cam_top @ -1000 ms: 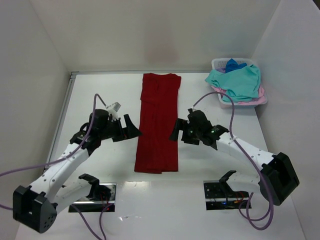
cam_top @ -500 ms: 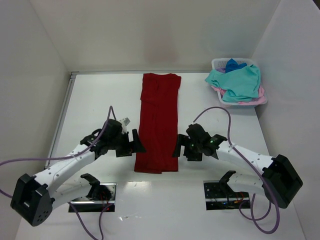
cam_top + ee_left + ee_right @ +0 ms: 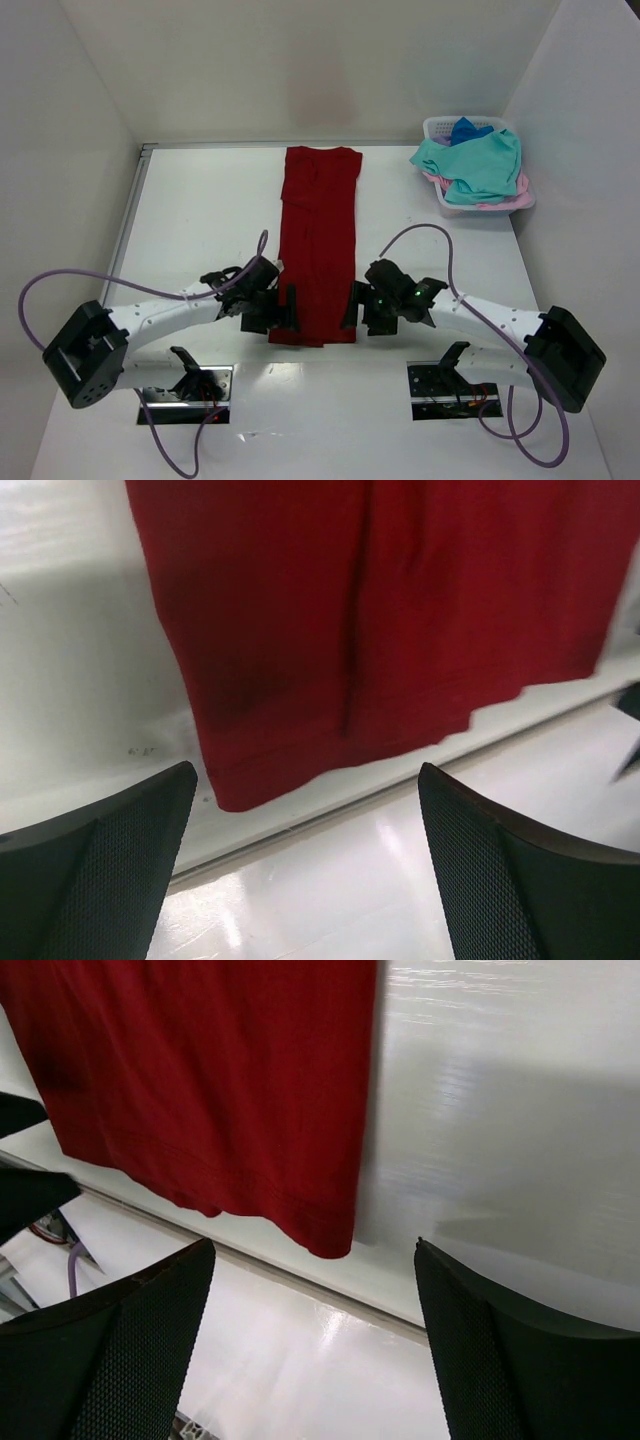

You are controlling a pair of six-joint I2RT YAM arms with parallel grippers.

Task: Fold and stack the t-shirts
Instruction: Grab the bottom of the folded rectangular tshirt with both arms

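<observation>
Bare counter (image 3: 200,200) was seen either side of the red t-shirt (image 3: 318,240) laid down the middle; the far right corner was blocked by a heaped laundry basket (image 3: 438,124).

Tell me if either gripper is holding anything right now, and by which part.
Nothing is held. The left gripper and the right gripper are both open, facing the red shirt's near corners.
</observation>
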